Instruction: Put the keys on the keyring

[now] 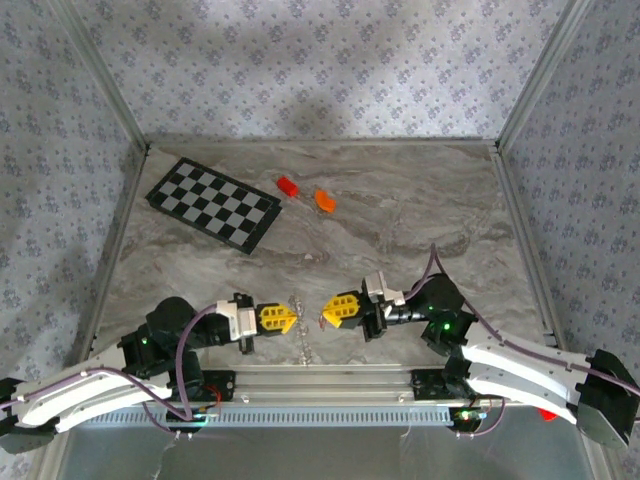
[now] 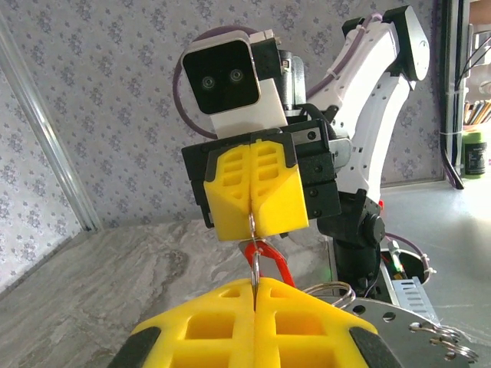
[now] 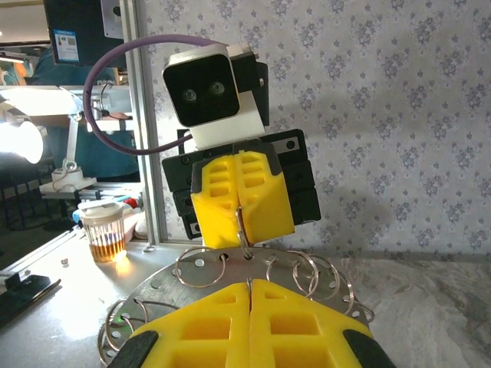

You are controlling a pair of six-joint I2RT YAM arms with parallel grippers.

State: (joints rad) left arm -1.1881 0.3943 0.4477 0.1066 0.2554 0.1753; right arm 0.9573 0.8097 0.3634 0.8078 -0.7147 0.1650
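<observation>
Had the left gripper shut, its yellow fingers flush right under the left wrist camera, nipping a thin metal edge, judged part of the keyring. Faced the right gripper just opposite, likewise closed, pinching the key by its silvery end, red head hanging below the tips. Met almost tip to tip well above the near middle of the table, keyring between and beneath them.

Judged the task barely begun: key in hand and close beside the ring, but not seen threaded on any loop. Threading left to do, and any further keys as well.

Counted two grippers, one key and one keyring: a round grey plate with split rings along its rim, at least five, exact number hard to tell. Farther out, counted one checkered board, one red brick and one orange block, all well apart from the grippers, toward the far side.
</observation>
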